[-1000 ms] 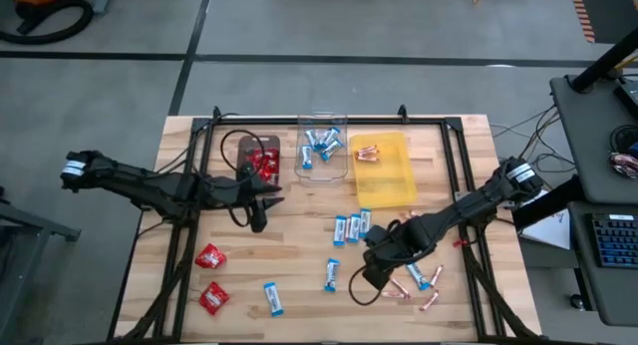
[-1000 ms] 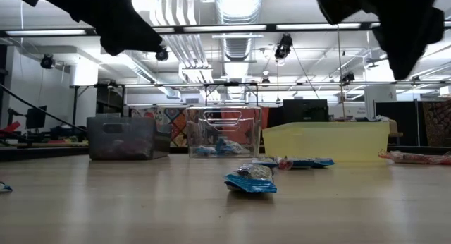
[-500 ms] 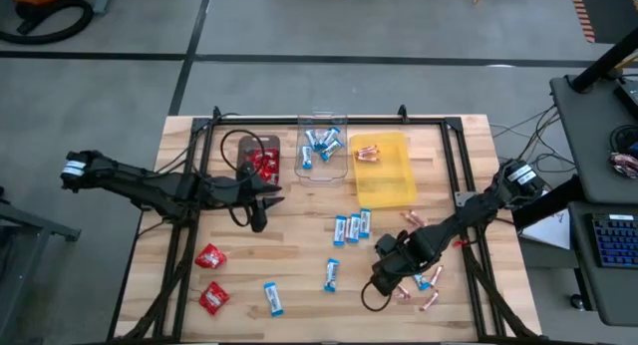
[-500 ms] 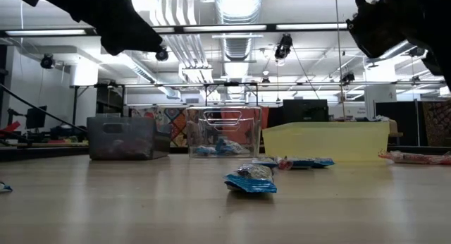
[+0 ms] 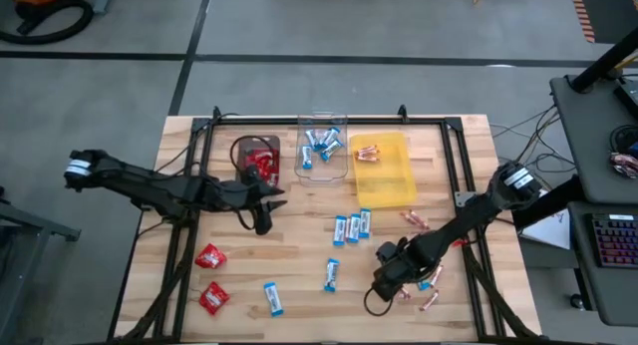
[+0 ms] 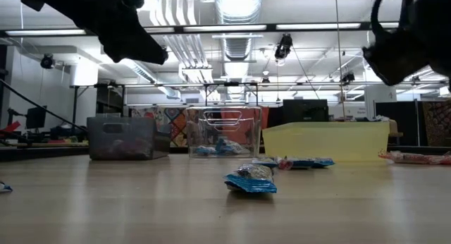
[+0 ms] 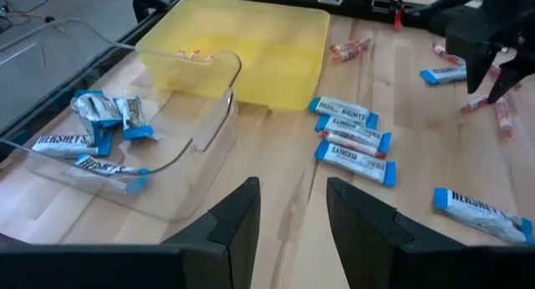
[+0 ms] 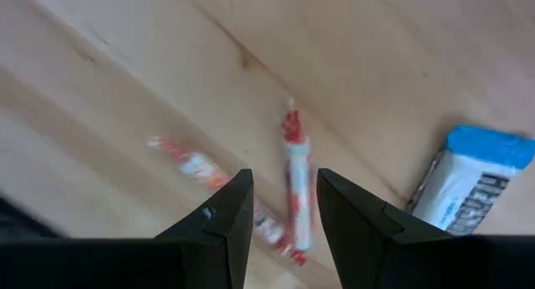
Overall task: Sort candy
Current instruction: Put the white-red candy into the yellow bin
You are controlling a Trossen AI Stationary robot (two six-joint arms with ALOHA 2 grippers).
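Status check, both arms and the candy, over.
Right gripper open, straddling a pinkish stick on the table. Left gripper open, empty, hovering near the clear tray. Nothing blocking.

A pale wooden desk (image 5: 299, 235) carries three trays along its far side: a dark tray (image 5: 257, 159), a clear tray (image 5: 323, 148) and a yellow tray (image 5: 384, 170). Loose on the boards lie red packets (image 5: 209, 256) at the near left, blue-and-white bars (image 5: 352, 226) mid-desk, and pinkish sticks (image 5: 416, 220) at the right.
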